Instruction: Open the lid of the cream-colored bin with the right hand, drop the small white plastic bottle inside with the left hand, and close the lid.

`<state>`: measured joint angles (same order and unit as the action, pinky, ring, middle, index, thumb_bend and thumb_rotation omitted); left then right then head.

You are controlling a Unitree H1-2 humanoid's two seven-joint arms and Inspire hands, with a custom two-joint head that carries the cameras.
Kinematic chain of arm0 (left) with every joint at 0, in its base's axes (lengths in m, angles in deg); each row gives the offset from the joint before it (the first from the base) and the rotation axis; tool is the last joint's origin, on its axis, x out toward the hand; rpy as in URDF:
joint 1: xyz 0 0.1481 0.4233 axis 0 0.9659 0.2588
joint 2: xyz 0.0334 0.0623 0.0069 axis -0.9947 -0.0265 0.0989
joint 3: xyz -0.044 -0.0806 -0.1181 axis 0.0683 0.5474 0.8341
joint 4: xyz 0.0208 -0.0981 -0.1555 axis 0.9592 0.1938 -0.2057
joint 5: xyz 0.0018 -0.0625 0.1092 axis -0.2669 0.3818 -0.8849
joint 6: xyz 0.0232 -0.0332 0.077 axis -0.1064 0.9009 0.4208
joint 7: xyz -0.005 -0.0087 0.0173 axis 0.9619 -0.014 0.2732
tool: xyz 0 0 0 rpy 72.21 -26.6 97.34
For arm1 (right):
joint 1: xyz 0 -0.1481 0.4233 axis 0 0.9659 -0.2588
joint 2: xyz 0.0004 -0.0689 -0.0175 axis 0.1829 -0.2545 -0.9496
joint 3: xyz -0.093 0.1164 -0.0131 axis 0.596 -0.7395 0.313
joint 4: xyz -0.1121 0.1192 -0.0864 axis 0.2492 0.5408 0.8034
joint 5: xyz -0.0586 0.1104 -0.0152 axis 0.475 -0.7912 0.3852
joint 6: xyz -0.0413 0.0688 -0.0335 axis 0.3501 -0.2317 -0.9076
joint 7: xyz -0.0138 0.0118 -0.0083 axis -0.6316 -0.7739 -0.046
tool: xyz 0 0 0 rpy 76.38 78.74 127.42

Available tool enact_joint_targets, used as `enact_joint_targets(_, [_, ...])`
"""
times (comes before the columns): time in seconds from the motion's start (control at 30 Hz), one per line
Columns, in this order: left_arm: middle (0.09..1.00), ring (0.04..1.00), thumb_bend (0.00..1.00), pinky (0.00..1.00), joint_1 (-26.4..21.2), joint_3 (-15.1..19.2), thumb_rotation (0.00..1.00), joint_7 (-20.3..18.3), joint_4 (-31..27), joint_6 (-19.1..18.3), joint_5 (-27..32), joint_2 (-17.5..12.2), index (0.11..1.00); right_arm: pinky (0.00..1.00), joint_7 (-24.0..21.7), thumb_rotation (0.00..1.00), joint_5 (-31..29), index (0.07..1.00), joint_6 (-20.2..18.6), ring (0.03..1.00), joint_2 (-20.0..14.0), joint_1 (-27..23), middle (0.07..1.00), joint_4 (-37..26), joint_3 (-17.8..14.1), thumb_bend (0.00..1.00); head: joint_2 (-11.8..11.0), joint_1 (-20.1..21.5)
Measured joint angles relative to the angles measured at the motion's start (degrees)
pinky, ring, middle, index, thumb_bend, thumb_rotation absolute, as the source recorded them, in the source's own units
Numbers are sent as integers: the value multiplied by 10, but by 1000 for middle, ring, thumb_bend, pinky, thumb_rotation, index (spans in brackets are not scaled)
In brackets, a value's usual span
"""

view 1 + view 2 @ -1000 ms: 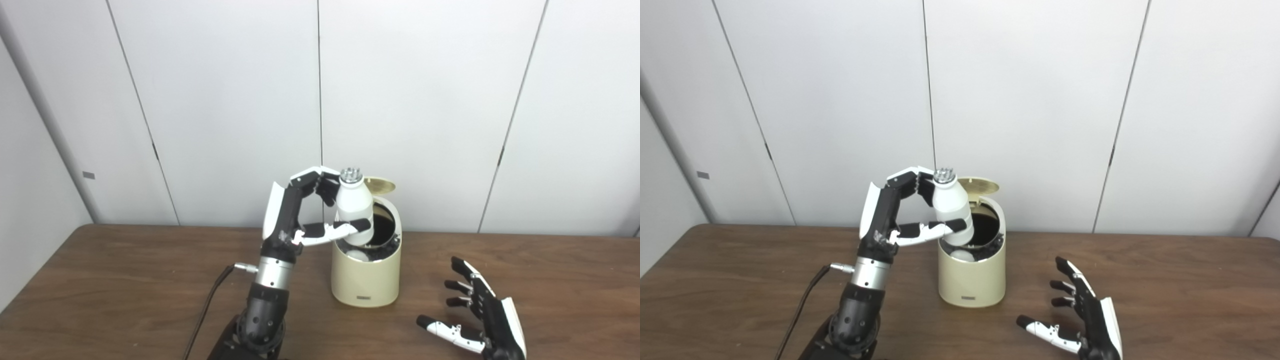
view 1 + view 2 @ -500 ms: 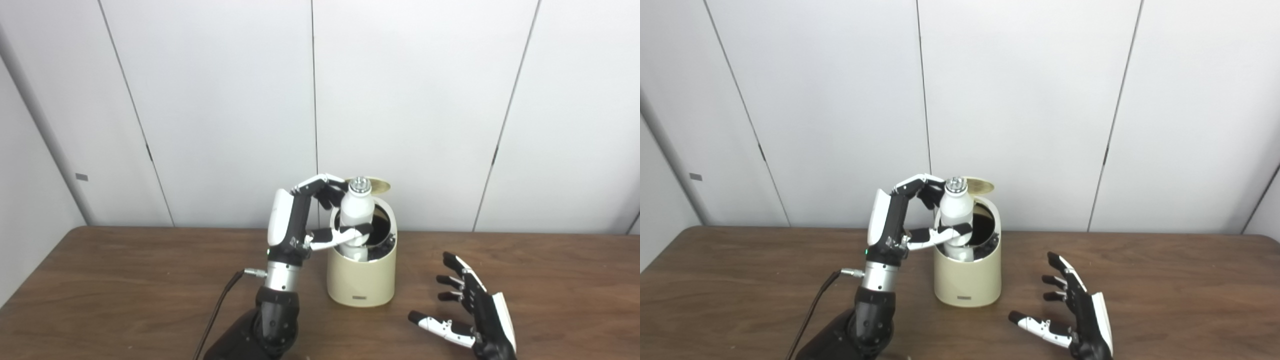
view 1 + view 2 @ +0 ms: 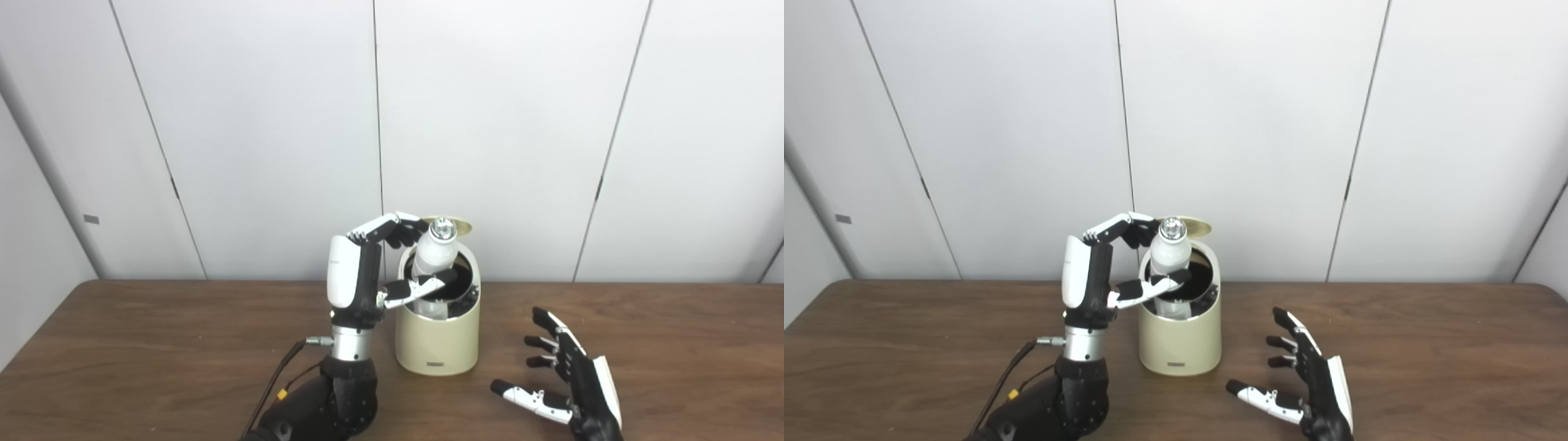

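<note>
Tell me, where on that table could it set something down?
The wooden table looks bare left of the left hand, and along the far right edge. It's clear between the cream bin and the right hand.

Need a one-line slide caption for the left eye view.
Left hand lowers the white bottle into the open cream bin; right hand hovers part open above the table.

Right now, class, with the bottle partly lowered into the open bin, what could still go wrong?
1. The white bottle leans slightly away from the left hand; released like this, it might catch on the bin rim rather than drop through.
2. The lid stands open just behind the bottle cap, so lifting or tipping the bottle could knock it.
3. The right hand hovers part open above the table, away from the bin, so nothing steadies it.
</note>
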<state>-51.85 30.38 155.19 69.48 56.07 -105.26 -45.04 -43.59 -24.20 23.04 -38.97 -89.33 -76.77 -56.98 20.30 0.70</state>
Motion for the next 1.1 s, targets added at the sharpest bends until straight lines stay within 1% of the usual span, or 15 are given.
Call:
enact_joint_targets(0.13, [500, 420, 504, 369, 0, -2, 0, -4, 2, 0, 21, 1, 487, 602, 0, 146, 0, 840, 0, 748, 1, 1, 865, -3, 0, 719, 3, 1])
enact_joint_targets(0.2, [505, 418, 504, 359, 0, -1, 0, -17, 4, 0, 35, 2, 486, 607, 0, 149, -1, 843, 0, 751, 2, 2, 868, -4, 0, 715, 5, 1])
enact_joint_targets(0.3, [503, 431, 504, 369, 2, 3, 0, -35, 13, 0, 40, 3, 482, 619, -1, 143, -5, 846, 0, 754, 2, 3, 870, -5, 0, 709, 6, 2])
enact_joint_targets(0.33, [504, 423, 504, 356, 3, 3, 0, -41, 15, 0, 40, 4, 478, 621, -1, 145, -6, 846, 0, 757, 2, 3, 870, -5, 0, 709, 7, 2])
enact_joint_targets(0.4, [516, 404, 502, 299, 4, 3, 0, -48, 26, 0, 38, 4, 481, 620, -1, 149, -7, 848, 0, 758, 2, 3, 871, -5, 0, 710, 9, 3])
enact_joint_targets(0.43, [520, 403, 502, 294, 5, 3, 0, -50, 31, 0, 38, 4, 479, 618, 0, 153, -7, 846, 0, 756, 2, 3, 870, -5, 0, 712, 9, 3])
enact_joint_targets(0.5, [518, 417, 503, 330, 10, 9, 0, -71, 40, 0, 39, 3, 473, 617, 0, 161, -7, 845, 0, 755, 2, 3, 870, -5, 0, 715, 10, 2])
enact_joint_targets(0.57, [522, 394, 501, 282, 19, 19, 0, -87, 41, 0, 41, 3, 478, 614, 0, 164, -7, 847, 0, 754, 2, 3, 870, -6, 0, 715, 11, 1])
enact_joint_targets(0.63, [521, 396, 501, 296, 26, 28, 0, -97, 43, 5, 44, 4, 477, 616, 0, 161, -7, 846, 0, 754, 2, 3, 871, -7, -1, 717, 11, 1])
enact_joint_targets(0.73, [516, 382, 501, 283, 26, 40, 0, -115, 49, 10, 48, 6, 475, 620, 0, 159, -9, 847, 0, 759, 2, 3, 873, -8, -1, 715, 11, 1])
enact_joint_targets(0.77, [513, 378, 501, 288, 26, 42, 0, -117, 51, 12, 48, 7, 471, 621, 0, 151, -9, 848, 0, 760, 2, 3, 873, -8, -1, 711, 11, 1])
enact_joint_targets(0.9, [510, 412, 503, 347, 27, 47, 0, -126, 52, 15, 48, 8, 465, 620, 0, 146, -9, 851, 0, 758, 2, 3, 875, -9, -2, 706, 14, 1])
enact_joint_targets(1.0, [495, 453, 505, 416, 27, 49, 0, -131, 60, 21, 47, 8, 476, 618, 0, 146, -9, 851, 0, 756, 2, 3, 874, -9, -3, 706, 16, -1])
enact_joint_targets(1.07, [500, 447, 504, 462, 27, 50, 0, -133, 63, 21, 42, 8, 508, 616, 0, 154, -9, 849, 0, 756, 2, 3, 873, -10, -2, 706, 16, -1])
enact_joint_targets(1.1, [496, 508, 513, 483, 28, 52, 0, -135, 64, 21, 39, 8, 508, 614, 0, 158, -9, 848, 0, 754, 2, 3, 872, -10, -2, 707, 17, -1])
